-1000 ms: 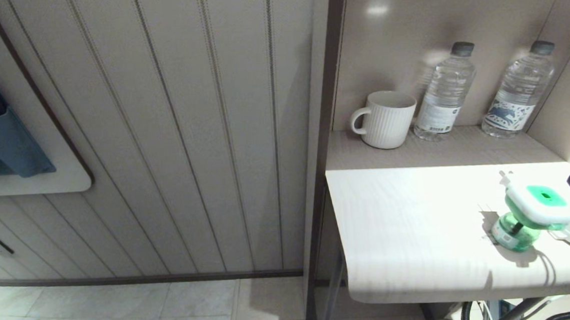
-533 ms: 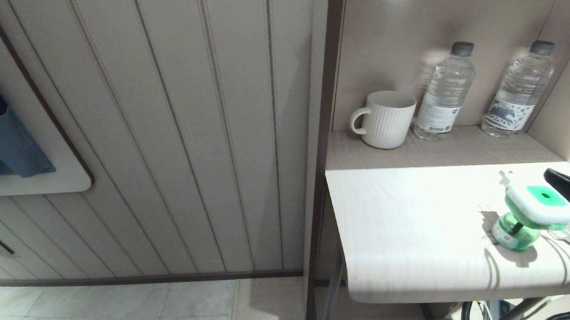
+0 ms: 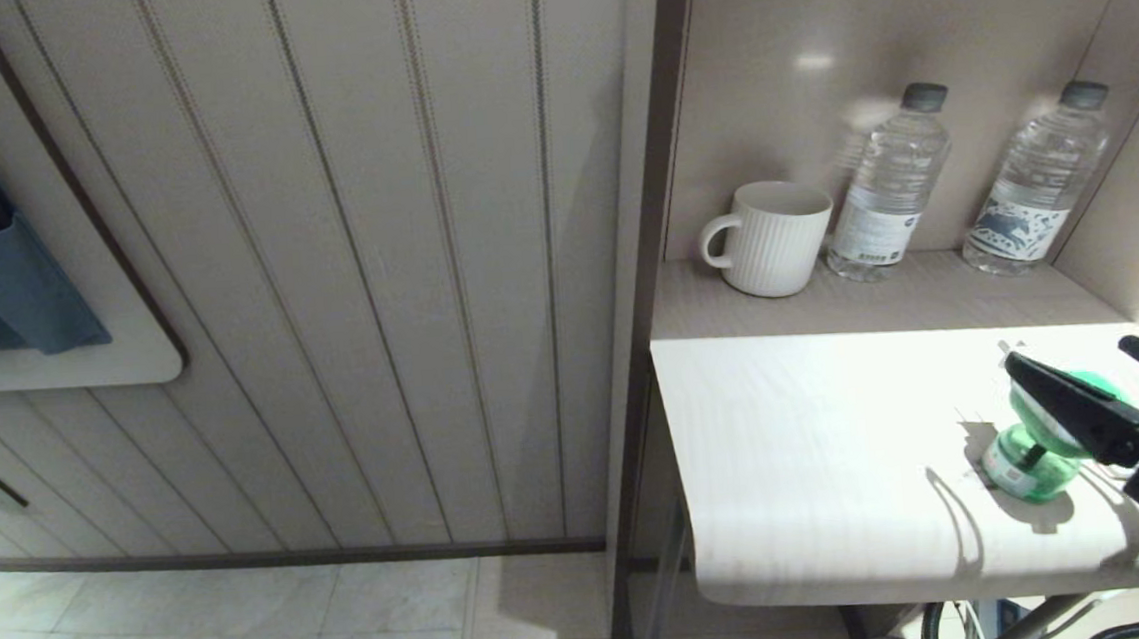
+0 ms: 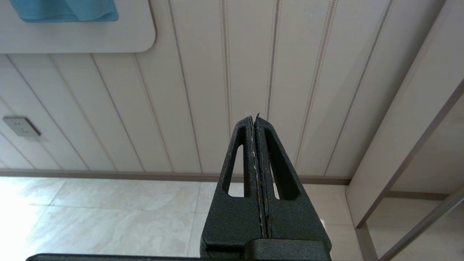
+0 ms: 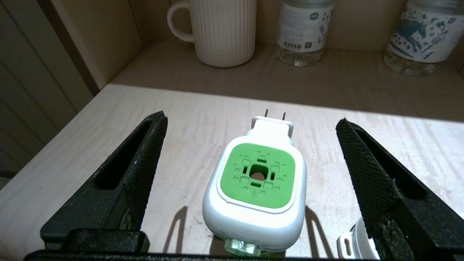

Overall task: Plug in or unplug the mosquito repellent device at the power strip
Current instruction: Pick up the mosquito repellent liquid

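At the right edge of the table point(image 3: 820, 462) in the head view, our right gripper point(image 3: 1100, 378) hides the mosquito repellent device point(image 3: 1035, 452) head, leaving its green bottle showing. In the left wrist view, our left gripper point(image 4: 255, 123) is closed, facing the wall. In the right wrist view, open fingers point(image 5: 141, 163) flank the device with room either side, prongs toward the left water bottle; the power strip point(image 5: 349, 244) is cut off.

One mosquito repellent device point(image 5: 258, 188) stands at the counter's 4 o'clock. Behind it are two water bottles point(image 3: 887, 183) point(image 3: 1037, 179) (both clear) and one white mug point(image 3: 770, 237).

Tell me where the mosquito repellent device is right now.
In the head view the mosquito repellent device stands unplugged at the white tabletop's right end, between the open right pincer's fingers.
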